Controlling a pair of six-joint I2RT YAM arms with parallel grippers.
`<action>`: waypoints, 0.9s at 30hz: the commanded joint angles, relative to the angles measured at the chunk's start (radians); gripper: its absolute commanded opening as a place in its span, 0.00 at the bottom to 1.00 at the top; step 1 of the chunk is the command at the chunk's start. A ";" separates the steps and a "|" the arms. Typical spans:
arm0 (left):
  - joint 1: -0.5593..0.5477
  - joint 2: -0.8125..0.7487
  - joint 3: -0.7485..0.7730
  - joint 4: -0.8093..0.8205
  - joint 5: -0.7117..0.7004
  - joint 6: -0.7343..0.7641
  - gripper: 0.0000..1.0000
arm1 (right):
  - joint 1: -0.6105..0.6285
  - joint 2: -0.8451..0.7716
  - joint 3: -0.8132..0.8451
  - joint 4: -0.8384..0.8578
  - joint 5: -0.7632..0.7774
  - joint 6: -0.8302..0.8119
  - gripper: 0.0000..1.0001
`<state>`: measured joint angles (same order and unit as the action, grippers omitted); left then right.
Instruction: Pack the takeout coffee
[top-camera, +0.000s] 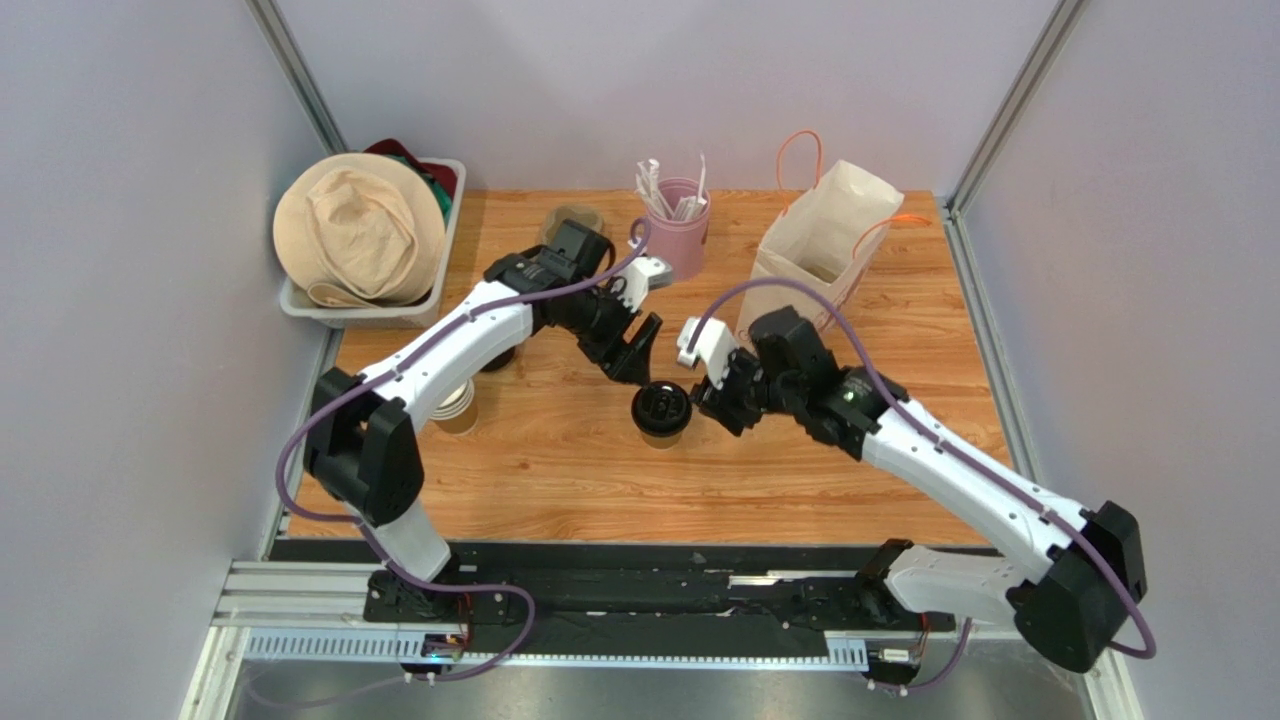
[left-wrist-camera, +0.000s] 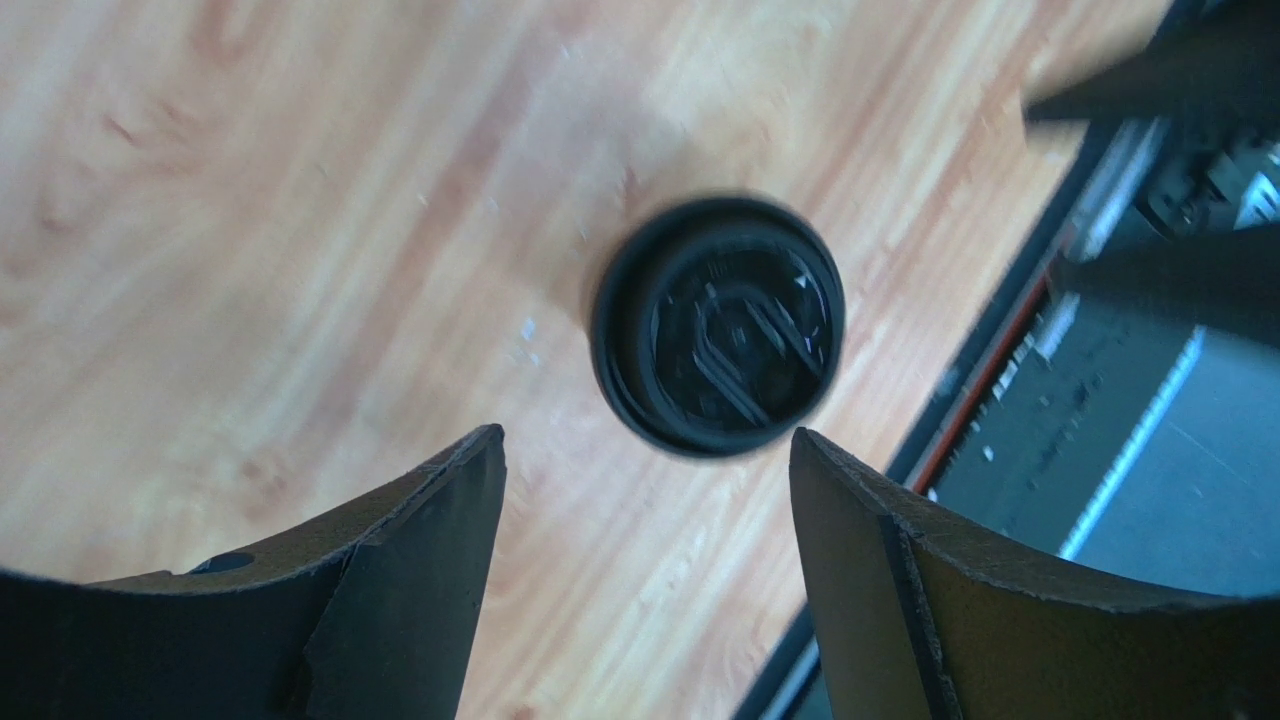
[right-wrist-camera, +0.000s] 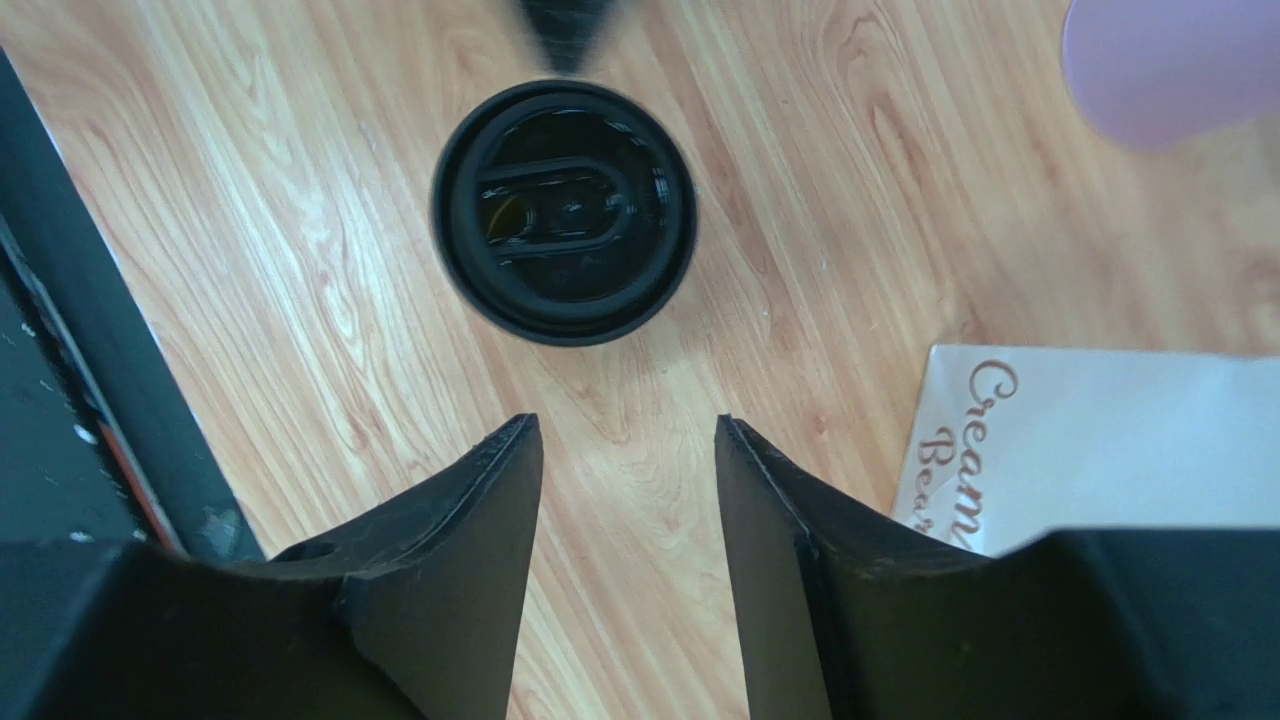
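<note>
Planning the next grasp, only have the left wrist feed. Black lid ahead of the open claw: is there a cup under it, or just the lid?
Observer: Cup. The top view shows the black lid sitting on a brown paper cup, upright.
Operator: Where's the bag?
Observer: The white paper bag stands open, farther back and to the right of the cup.
Operator: Right claw busy?
Observer: No. The right claw is open and empty, hovering just right of the cup.

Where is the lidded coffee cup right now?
In the top view the lidded coffee cup stands near the middle of the table, between the left hand just behind it and the right hand to its right.
</note>
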<state>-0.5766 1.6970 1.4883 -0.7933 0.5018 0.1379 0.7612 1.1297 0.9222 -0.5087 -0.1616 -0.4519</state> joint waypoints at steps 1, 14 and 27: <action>0.046 -0.088 -0.136 0.028 0.122 0.049 0.78 | -0.166 0.085 0.122 -0.076 -0.286 0.157 0.52; 0.070 -0.073 -0.255 0.154 0.136 0.036 0.75 | -0.198 0.396 0.353 -0.169 -0.429 0.255 0.56; 0.070 0.004 -0.244 0.183 0.118 0.019 0.72 | -0.197 0.479 0.310 -0.047 -0.356 0.311 0.64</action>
<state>-0.5053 1.6867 1.2377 -0.6449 0.6086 0.1596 0.5667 1.6142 1.2385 -0.6350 -0.5480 -0.1749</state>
